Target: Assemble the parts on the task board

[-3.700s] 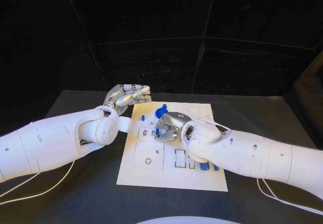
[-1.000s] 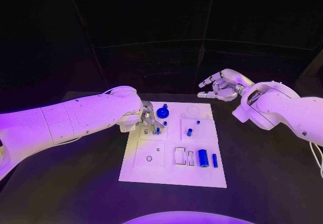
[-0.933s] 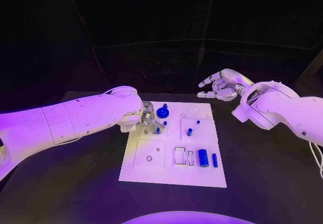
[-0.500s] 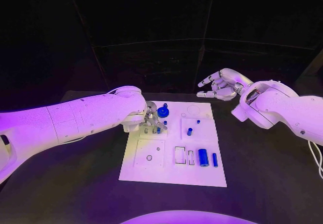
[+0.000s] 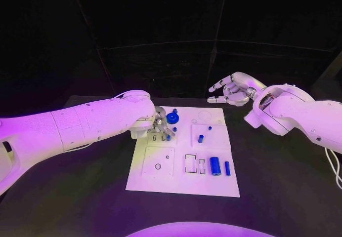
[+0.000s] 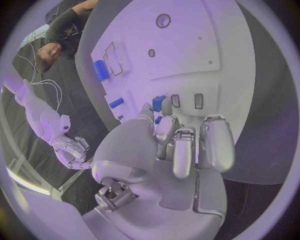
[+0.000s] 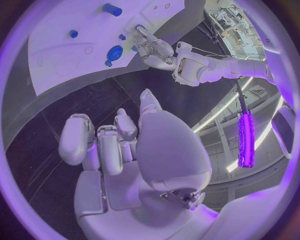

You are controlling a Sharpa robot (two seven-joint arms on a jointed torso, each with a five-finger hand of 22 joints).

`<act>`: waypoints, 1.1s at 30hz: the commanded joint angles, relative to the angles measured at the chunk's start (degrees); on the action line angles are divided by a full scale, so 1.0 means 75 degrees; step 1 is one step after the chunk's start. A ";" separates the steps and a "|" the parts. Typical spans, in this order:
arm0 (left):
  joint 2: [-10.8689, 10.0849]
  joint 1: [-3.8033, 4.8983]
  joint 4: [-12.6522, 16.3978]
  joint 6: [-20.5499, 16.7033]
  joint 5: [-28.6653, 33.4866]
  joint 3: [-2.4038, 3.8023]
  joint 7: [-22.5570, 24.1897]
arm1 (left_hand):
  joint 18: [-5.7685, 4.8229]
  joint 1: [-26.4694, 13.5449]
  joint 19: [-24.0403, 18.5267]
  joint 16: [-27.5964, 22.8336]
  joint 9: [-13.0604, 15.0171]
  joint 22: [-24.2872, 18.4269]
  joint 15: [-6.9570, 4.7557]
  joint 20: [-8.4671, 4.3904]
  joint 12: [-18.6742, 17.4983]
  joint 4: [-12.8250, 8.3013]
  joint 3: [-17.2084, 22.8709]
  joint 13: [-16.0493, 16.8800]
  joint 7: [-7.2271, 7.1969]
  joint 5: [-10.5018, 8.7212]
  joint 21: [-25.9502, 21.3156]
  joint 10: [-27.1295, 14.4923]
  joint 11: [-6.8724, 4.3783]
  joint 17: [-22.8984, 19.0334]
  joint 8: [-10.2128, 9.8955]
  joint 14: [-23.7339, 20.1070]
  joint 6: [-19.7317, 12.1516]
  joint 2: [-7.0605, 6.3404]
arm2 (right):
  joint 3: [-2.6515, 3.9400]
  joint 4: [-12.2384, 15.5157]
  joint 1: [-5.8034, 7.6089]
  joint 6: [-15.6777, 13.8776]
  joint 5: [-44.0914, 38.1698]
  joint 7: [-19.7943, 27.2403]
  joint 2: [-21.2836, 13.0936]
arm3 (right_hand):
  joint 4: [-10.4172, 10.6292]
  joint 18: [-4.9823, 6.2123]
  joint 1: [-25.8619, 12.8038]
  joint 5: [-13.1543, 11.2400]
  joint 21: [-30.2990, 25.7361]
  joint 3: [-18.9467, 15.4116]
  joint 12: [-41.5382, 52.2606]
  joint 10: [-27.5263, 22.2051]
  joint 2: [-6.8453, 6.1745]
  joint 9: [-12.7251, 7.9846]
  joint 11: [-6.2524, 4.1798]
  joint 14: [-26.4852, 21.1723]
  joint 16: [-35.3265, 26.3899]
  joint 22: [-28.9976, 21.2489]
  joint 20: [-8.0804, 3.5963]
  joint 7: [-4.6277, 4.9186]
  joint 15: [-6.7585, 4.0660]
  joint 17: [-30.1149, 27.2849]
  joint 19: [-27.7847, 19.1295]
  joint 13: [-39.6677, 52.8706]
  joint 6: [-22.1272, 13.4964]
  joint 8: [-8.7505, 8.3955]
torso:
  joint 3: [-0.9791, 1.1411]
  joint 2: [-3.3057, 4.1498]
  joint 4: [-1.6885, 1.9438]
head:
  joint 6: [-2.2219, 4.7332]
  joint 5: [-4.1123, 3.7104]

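Standing in task board (image 5: 149, 181): blue parts (image 5: 214, 166)

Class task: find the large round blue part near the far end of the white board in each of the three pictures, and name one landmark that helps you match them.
Head view: round blue part beside the left hand.
Left wrist view: I cannot pick it out.
Right wrist view: round blue part on the board.
Shared landmark: the taller blue peg on the right-hand panel.

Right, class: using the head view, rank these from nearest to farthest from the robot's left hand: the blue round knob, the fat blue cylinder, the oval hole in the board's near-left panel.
1. blue round knob, just beside the left hand, at the task board's far end.
2. oval hole, in the near-left panel, below the hand.
3. fat blue cylinder, lying toward the near-right side.
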 commanded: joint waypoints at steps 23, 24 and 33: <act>0.0009 0.0013 0.0036 0.0198 -0.0050 0.0002 0.0151 | -0.0081 0.1251 0.0150 0.0023 0.0131 0.0034 -0.0099 -0.0080 -0.0233 -0.1602 0.2572 -0.0126 -0.0015 -0.0002 -0.0019 -0.0069 -0.0035 0.2011 -0.0130 0.0791 -0.0356 0.0009 | 0.0006 -0.0051 0.0019 0.0210 -0.0038 -0.0028 0.0099 | -0.0014 0.0014 0.0004 0.0087 -0.0039 -0.0050 -0.0023 -0.0033 0.0085 -0.0015 -0.0033 0.0537 -0.0050 -0.0015 -0.0008 0.0001 -0.0062 0.0931 -0.0066 -0.0002 -0.0020 0.0025 | -0.0008 0.0003 0.0007 | -0.0071 -0.0025; -0.0024 0.0012 0.0064 0.0131 -0.0050 0.0002 0.0186 | -0.0079 0.1092 0.0147 0.0023 0.0156 0.0034 -0.0083 -0.0067 -0.0262 -0.1684 0.3004 -0.0148 -0.0031 0.0012 -0.0029 -0.0066 -0.0029 0.2011 -0.0129 0.0791 -0.0352 -0.0100 | 0.0005 -0.0056 0.0019 0.0217 -0.0038 -0.0027 0.0105 | -0.0015 0.0014 0.0005 0.0091 -0.0040 -0.0051 -0.0022 -0.0032 0.0088 -0.0016 -0.0033 0.0537 -0.0050 -0.0015 -0.0008 0.0001 -0.0062 0.0930 -0.0066 -0.0002 -0.0020 0.0026 | -0.0009 0.0002 0.0006 | -0.0073 -0.0025; -0.0347 0.0011 0.0311 -0.0756 0.0154 0.0002 0.0478 | -0.0067 -0.0059 0.0157 0.0023 0.0506 0.0052 -0.0074 -0.0062 -0.0262 -0.2060 0.5499 -0.0144 -0.0016 0.0100 -0.0076 0.0047 -0.0022 0.2011 0.0142 0.0791 -0.0351 -0.0939 | 0.0005 -0.0086 0.0018 0.0241 -0.0038 -0.0031 0.0131 | -0.0020 0.0013 0.0017 0.0130 -0.0041 -0.0059 -0.0023 -0.0031 0.0108 -0.0019 -0.0034 0.0538 -0.0052 -0.0016 -0.0009 0.0000 -0.0063 0.0929 -0.0064 -0.0005 -0.0022 0.0033 | 0.0006 -0.0002 0.0013 | -0.0078 0.0000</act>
